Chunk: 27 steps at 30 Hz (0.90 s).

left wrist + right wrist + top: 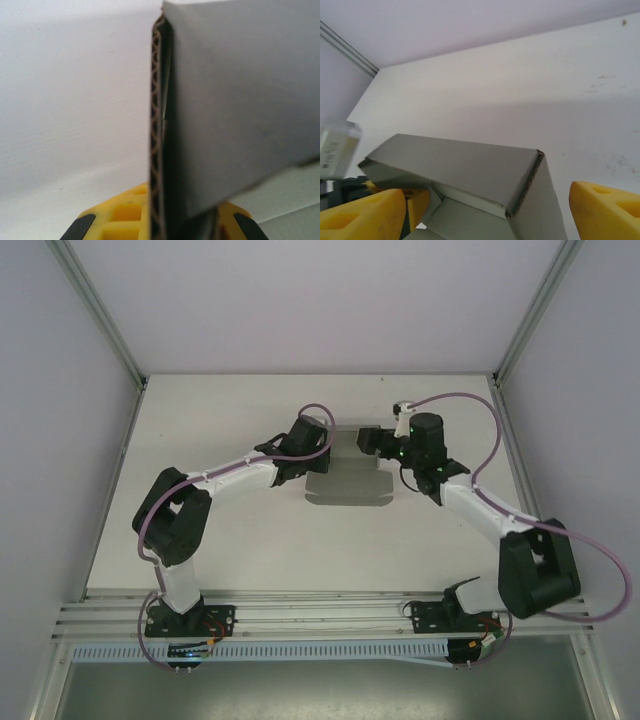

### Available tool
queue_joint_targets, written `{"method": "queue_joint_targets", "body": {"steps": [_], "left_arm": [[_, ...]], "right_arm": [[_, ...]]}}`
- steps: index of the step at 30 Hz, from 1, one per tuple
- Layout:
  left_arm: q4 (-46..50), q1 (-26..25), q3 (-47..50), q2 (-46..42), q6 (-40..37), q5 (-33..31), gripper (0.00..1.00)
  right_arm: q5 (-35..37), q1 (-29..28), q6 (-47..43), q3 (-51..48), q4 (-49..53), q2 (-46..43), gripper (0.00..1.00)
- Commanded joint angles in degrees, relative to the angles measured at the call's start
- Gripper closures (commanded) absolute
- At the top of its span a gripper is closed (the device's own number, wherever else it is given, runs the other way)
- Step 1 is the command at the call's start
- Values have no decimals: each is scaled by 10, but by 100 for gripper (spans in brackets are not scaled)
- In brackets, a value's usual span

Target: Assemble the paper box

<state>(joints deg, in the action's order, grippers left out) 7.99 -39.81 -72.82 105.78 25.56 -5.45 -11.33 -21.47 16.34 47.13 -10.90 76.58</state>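
Left wrist view: paper box (240,100) edge sits inside the left tool (162,225), grip unclear. Right wrist view: right tool (485,212) spread apart beside the box's corner.

Landmark: the paper box's (240,100) exposed corrugated edge (157,125). It runs near-upright from top to bottom, brown fluting visible, sharp enough to count at mid-height. Right of the edge, a plain grey matte panel of the box spreads out, blurred by closeness. At the foot of the edge, the left gripper (162,231) closes on this wall: yellow fingers (120,216) sit on both sides, the left one against the fluting. Left of the edge lies white table (50,210).
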Motion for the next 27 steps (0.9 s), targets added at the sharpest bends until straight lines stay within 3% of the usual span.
{"method": "queue_joint_targets", "body": {"steps": [1, 5, 10, 17, 25, 27], "left_arm": [[16, 0, -14, -18, -7, -4, 100], [18, 0, -19, -17, -4, 2, 100], [26, 0, -32, -7, 0, 8, 100], [28, 0, -37, -4, 5, 13, 100], [37, 0, -45, 2, 1, 8, 100], [38, 0, -47, 2, 3, 5, 100]], "right_arm": [[68, -5, -16, -27, 64, -35, 15], [157, -25, -4, -32, 117, -45, 15], [207, -71, 14, -13, 120, -1, 27], [310, -104, 69, 37, 102, 80, 54], [416, -119, 91, 76, 127, 115, 54], [422, -119, 86, 79, 127, 114, 61]]}}
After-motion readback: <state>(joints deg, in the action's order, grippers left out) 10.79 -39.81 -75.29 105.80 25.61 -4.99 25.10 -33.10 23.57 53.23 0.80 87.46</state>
